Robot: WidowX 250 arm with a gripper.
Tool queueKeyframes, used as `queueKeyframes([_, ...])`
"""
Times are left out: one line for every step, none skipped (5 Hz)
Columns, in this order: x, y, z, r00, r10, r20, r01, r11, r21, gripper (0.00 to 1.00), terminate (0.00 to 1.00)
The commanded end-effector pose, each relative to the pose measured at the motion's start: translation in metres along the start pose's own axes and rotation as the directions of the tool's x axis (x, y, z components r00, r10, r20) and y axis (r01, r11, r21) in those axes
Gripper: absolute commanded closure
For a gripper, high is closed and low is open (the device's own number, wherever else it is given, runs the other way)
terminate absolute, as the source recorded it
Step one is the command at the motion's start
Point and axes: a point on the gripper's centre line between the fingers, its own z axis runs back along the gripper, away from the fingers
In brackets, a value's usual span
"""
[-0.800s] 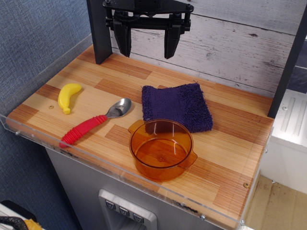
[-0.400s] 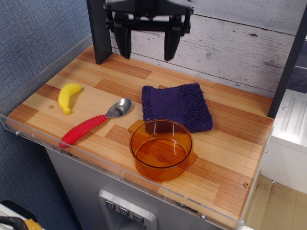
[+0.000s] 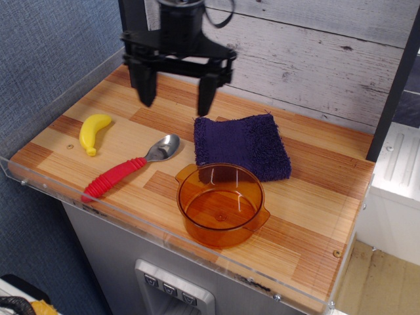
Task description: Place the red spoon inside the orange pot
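Tool [image 3: 176, 104] hangs empty, fingers apart, above and behind the red spoon [image 3: 128, 168]; a clumsy pinch could skid it toward the orange pot [image 3: 221, 204].

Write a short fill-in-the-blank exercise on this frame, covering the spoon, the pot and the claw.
1. The red spoon lies on the table between the orange pot and the yellow ____.
2. The orange pot holds ____.
3. The claw hangs above the table with its jaws ____.
4. Right behind the pot lies a folded purple ____.

Missing words: banana; nothing; open; towel
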Motion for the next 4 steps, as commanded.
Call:
queueKeyframes([-0.012,0.036,-0.010,0.980,-0.201,0.011,0.201,0.980,-0.003,0.00,0.00])
queueKeyframes([-0.014,0.043,-0.027,0.967,-0.256,0.000,0.256,0.966,-0.021,0.00,0.00])
queueKeyframes([-0.018,0.049,-0.039,0.947,-0.320,0.017,0.321,0.947,-0.013,0.00,0.00])
queueKeyframes([-0.018,0.053,-0.055,0.922,-0.382,0.055,0.384,0.923,-0.026,0.00,0.00])
